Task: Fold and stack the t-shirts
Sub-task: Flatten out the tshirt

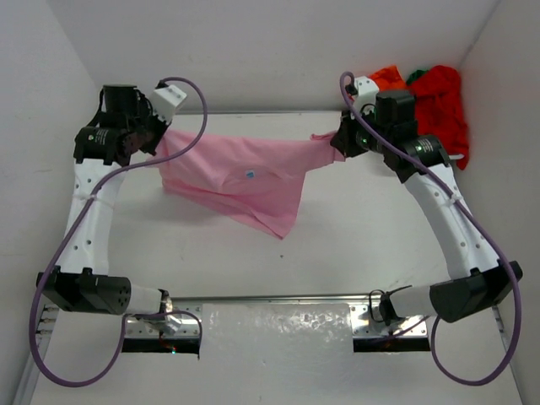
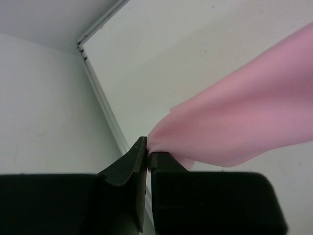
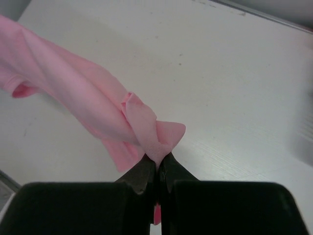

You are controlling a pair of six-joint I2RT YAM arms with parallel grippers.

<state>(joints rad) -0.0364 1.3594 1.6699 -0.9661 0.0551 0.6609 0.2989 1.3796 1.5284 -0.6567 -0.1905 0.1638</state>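
smooth white table; soft pink t-shirt sags, creased folds

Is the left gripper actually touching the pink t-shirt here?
Touching. The left wrist view shows the left gripper pinched shut on a bunched edge of the pink t-shirt, with the cloth coming out from between its fingertips.

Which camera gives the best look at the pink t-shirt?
The top external view: it shows nearly the whole pink t-shirt stretched between the left gripper and right gripper. Each wrist view shows only the bunched edge pinched in its own shut jaws.
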